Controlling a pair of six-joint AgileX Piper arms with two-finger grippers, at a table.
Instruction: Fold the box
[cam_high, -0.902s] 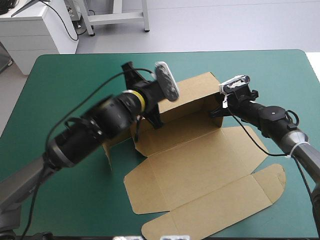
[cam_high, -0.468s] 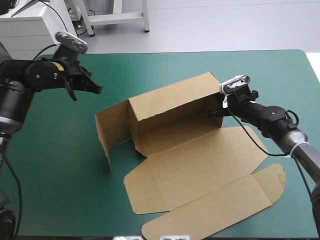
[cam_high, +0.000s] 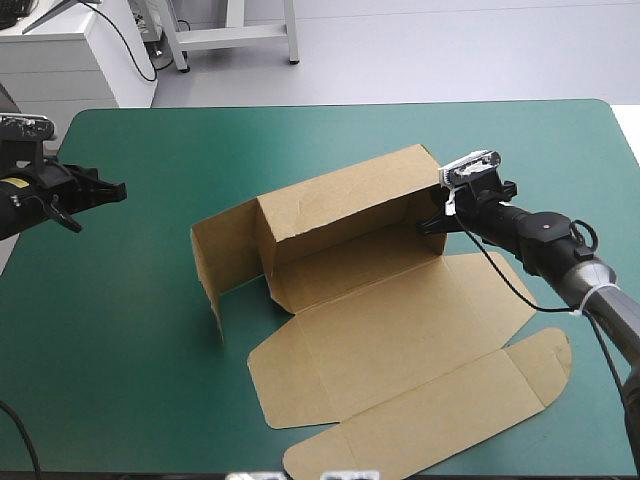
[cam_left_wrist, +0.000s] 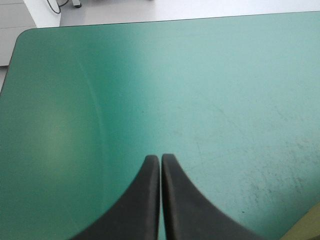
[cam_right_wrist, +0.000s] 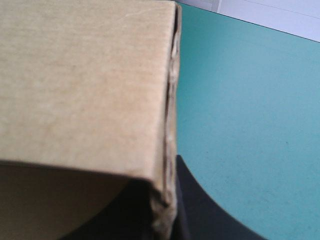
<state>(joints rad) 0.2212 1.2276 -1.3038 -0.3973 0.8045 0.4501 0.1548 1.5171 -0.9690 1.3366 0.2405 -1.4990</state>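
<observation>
On the teal-green cover (cam_high: 130, 360), from the table's middle toward its right, the box (cam_high: 400, 330) sits half raised, a cut sheet of brown board. Its long back wall (cam_high: 340, 195) stands upright across the table, and a shorter side wall (cam_high: 222, 262) swings out from that wall's left end toward the near-left. The floor panel lies flat at the foot of the back wall. Beyond a crease the wide lid panel (cam_high: 420, 410) spreads flat toward the near edge, with a rounded tab (cam_high: 548, 362) at its right end. Every face that shows is plain brown board, lightly creased along the folds. My right gripper (cam_high: 432, 222) pinches the right end of the back wall. In the right wrist view the board's raw, layered edge (cam_right_wrist: 170, 125) runs straight down between my black fingers (cam_right_wrist: 200, 210), which sit all but pressed together on it. My left gripper (cam_high: 115, 189) hangs over the table's left edge, well apart from the box. In the left wrist view its fingers (cam_left_wrist: 150, 200) meet in one pointed arch over bare cover, holding nothing.
</observation>
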